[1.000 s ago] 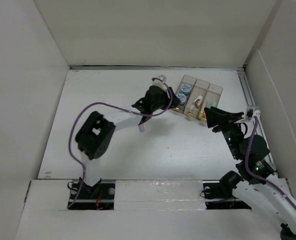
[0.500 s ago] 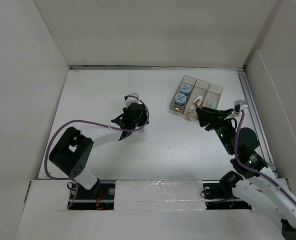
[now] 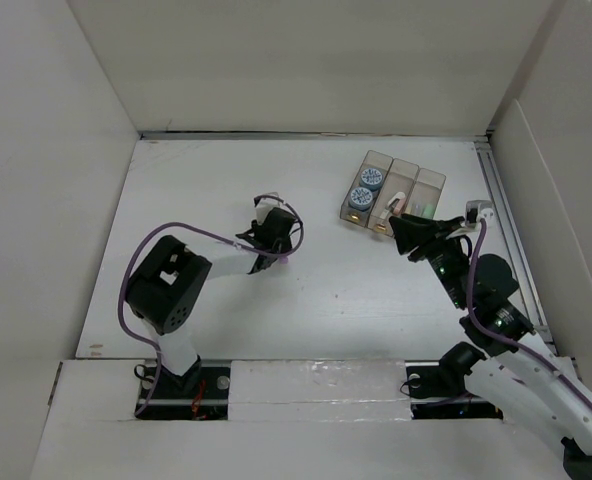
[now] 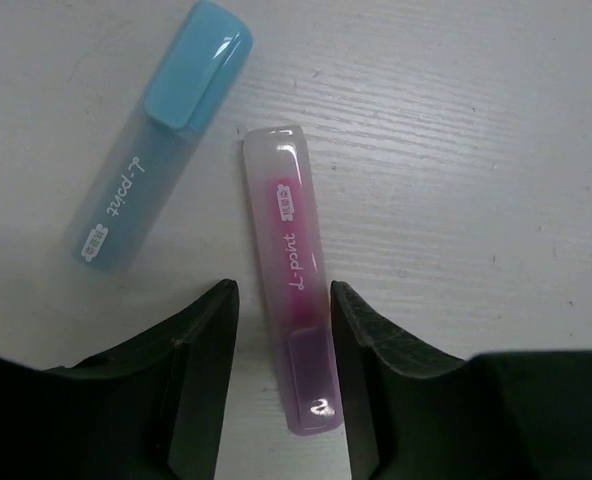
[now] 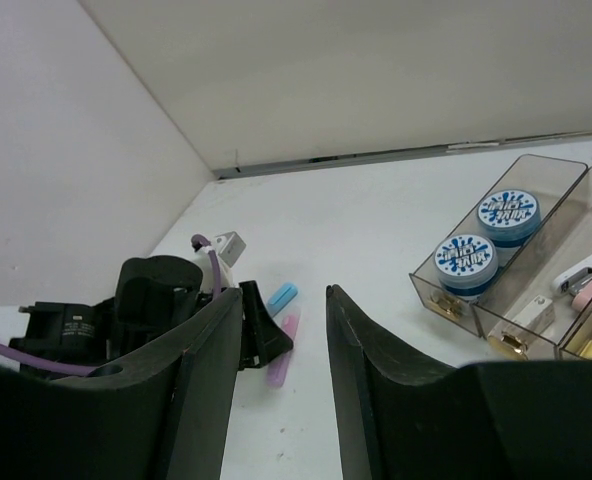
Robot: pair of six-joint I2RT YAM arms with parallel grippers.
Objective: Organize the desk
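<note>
Desk point(image 3: 206, 180): white surface walled by panels. A three-compartment bin point(image 3: 379, 154) sits toward its far right corner.

Progress, by my read: partly done.
- Two round blue-lidded pots point(image 5: 508, 213) sit in the bin's leftmost compartment.
- A small white-and-pink item point(image 5: 576, 283) is in the middle one.
- The last compartment holds something yellowish, unclear.

Left to do: a pink highlighter point(image 4: 291, 300) and a blue highlighter point(image 4: 156, 140) lie loose on the surface, near each other, well left of the bin.

Left gripper point(image 4: 281, 385): spread, jaws either side of the pink highlighter's end, not clamped.
Right gripper point(image 5: 284, 390): spread, empty, on the near side of the bin.

Writing: "L-point" on both barrels; the small label beside it is illegible. The pot lids carry a blue splash print with text too small to read.
</note>
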